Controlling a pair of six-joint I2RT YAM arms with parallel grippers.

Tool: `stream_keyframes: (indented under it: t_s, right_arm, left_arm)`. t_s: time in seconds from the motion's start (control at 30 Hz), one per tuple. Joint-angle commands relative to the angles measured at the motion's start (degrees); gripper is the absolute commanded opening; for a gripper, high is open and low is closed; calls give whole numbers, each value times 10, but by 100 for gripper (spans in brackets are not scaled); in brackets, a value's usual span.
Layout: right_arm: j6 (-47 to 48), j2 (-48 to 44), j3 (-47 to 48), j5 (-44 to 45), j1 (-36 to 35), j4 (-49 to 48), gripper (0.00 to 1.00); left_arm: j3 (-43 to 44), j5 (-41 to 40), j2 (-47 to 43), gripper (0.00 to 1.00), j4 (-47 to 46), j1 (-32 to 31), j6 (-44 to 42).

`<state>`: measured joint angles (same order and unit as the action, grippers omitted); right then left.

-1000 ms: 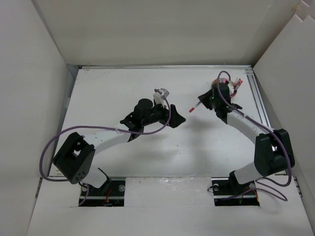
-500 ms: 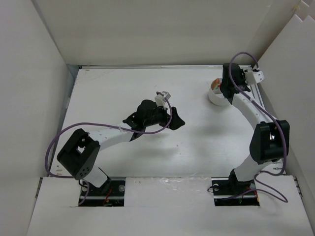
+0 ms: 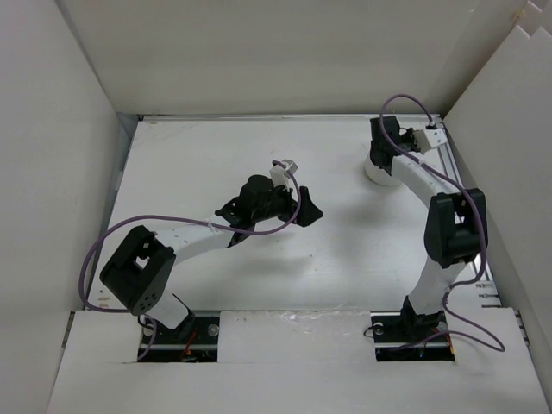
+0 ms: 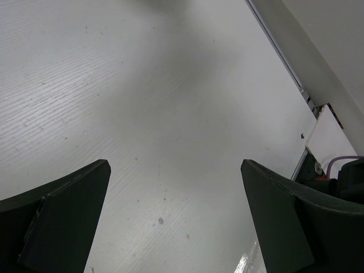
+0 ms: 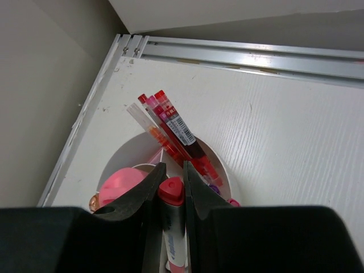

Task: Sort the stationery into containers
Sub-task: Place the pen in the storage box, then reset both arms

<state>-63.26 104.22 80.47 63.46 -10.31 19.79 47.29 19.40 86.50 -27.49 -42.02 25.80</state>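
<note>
The right gripper (image 5: 170, 173) is clamped on a red-capped marker (image 5: 171, 193) and held over the white cup (image 5: 116, 157). Several pens (image 5: 173, 133) are already stowed there, and only the marker's release is judged outstanding. The left gripper (image 4: 175, 170) is spread wide and empty.

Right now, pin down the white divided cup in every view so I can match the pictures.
Top external: white cup far right, partly under the right arm.
Left wrist: not in it.
Right wrist: cup lower left, past the right tool gripping a red-capped marker.
Shared landmark: the metal edge rail near the cup.
</note>
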Motion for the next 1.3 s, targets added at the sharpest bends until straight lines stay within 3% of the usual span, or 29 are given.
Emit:
stream_keyframes:
  t_s: [0.0,0.27,0.43,0.53,0.67,0.7,0.77,0.8,0.87,0.97,1.27]
  right_arm:
    - [-19,8,40,45,-9,23,17]
    - [-46,19,46,50,-15,51,35]
    - [-46,24,63,50,-15,64,36]
    - [-53,19,68,50,-15,71,42]
    - [-66,-22,51,40,-27,89,58]
    - [-66,-48,43,33,-27,89,68]
    - [-59,-79,23,2,-38,81,79]
    - [-49,-112,-5,-14,-38,56,90]
    - [-27,-146,-35,-60,-45,35,100]
    - [16,-210,-98,-122,-71,-19,100]
    - [134,-323,-268,-447,-185,-141,100]
  left_arm:
    - [14,-4,-22,100,-11,-2,0]
    - [9,-16,-33,100,-6,-2,0]
    - [9,-16,-33,100,-6,-2,0]
    - [9,-16,-33,100,-6,-2,0]
    - [2,-21,-33,100,-6,-2,0]
    - [2,-27,-40,100,-6,-2,6]
    - [-5,-37,-46,100,-12,-2,6]
    - [-13,-43,-54,100,-20,-2,6]
    - [-27,-68,-72,100,-25,-2,6]
    - [-42,-108,-96,100,-30,-2,6]
    - [-92,-217,-182,100,-49,-2,6]
